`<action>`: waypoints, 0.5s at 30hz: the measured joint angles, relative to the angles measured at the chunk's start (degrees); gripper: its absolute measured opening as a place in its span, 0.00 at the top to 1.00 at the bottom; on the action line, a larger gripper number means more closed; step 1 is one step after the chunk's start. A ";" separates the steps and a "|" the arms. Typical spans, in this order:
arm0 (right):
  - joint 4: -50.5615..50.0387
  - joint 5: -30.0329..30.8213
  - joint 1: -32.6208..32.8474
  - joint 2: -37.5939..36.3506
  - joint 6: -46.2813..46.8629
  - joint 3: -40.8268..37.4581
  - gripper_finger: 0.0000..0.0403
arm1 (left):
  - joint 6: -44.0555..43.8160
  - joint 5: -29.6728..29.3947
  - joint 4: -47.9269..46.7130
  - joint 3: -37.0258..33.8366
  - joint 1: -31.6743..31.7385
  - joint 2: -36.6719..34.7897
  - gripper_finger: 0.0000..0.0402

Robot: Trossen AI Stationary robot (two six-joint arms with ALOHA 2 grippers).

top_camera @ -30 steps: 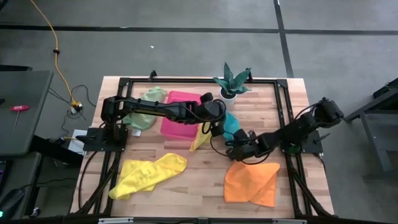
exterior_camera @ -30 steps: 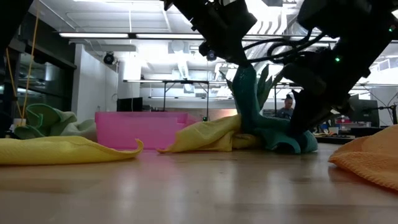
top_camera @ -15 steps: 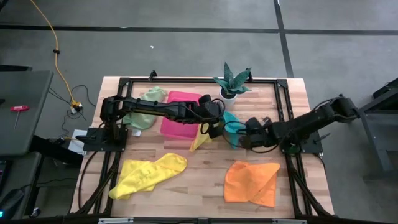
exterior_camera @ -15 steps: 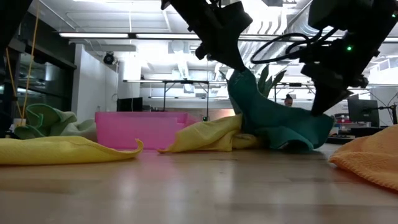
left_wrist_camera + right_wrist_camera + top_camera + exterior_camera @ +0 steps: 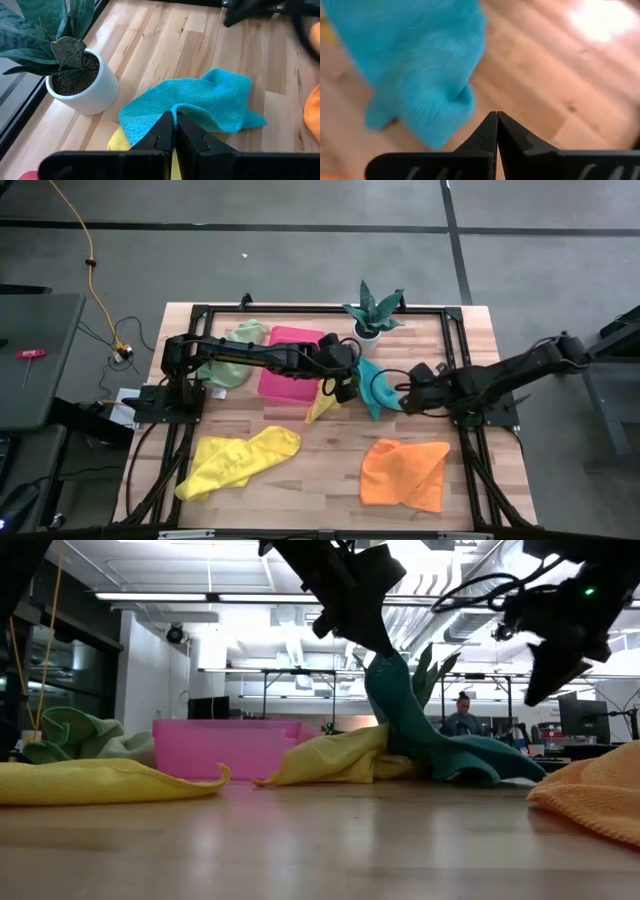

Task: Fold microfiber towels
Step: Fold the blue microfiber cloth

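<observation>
The teal towel (image 5: 377,385) sits at the table's middle, right of the pink tray (image 5: 290,365). My left gripper (image 5: 345,385) is shut on it and holds one part up. From there it hangs down and spreads to the right on the wood (image 5: 480,762). A yellow towel (image 5: 330,760) lies partly under it. My right gripper (image 5: 406,397) is shut on nothing, hovering just right of the teal towel and above the table (image 5: 540,695). A second yellow towel (image 5: 235,462), the orange towel (image 5: 405,473) and the pale green towel (image 5: 232,352) lie apart. My left gripper pinches a raised fold of the teal towel (image 5: 181,109) between its two fingers, coming slantwise from above and from the table's left. One layer or several, I cannot tell. The held part is lifted (image 5: 385,660). The rest hangs slack, its lower part on the table.
A potted plant in a white pot (image 5: 370,330) stands just beyond the teal towel at the far edge. The black frame rails (image 5: 455,350) run round the table. Bare wood lies between the two near towels (image 5: 330,470).
My right gripper has risen and drawn back toward the table's right edge. The teal towel's right part, drawn out toward it half a second ago, has come away from it and fallen slack on the table. My left gripper has kept its hold.
</observation>
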 joint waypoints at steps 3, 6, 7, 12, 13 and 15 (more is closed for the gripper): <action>2.27 -2.70 2.86 -2.62 2.31 -1.99 0.96 | -0.29 0.09 0.02 0.00 0.00 0.00 1.00; 7.81 -5.49 6.23 -4.38 5.61 -5.82 0.88 | -0.41 0.26 0.00 0.00 0.00 0.02 1.00; 10.26 -5.96 7.42 -4.53 6.38 -7.40 0.84 | -0.42 0.26 0.02 0.00 0.00 0.02 1.00; 25.22 -5.95 11.53 -2.49 5.62 -14.43 0.62 | -0.42 0.25 0.02 0.00 0.00 0.02 1.00; 27.77 -5.96 11.75 -1.36 5.36 -15.36 0.58 | -0.42 0.25 0.02 0.00 0.00 0.02 1.00; 29.69 -5.91 11.80 1.19 5.18 -16.30 0.52 | -0.42 0.26 0.02 0.00 0.00 0.03 1.00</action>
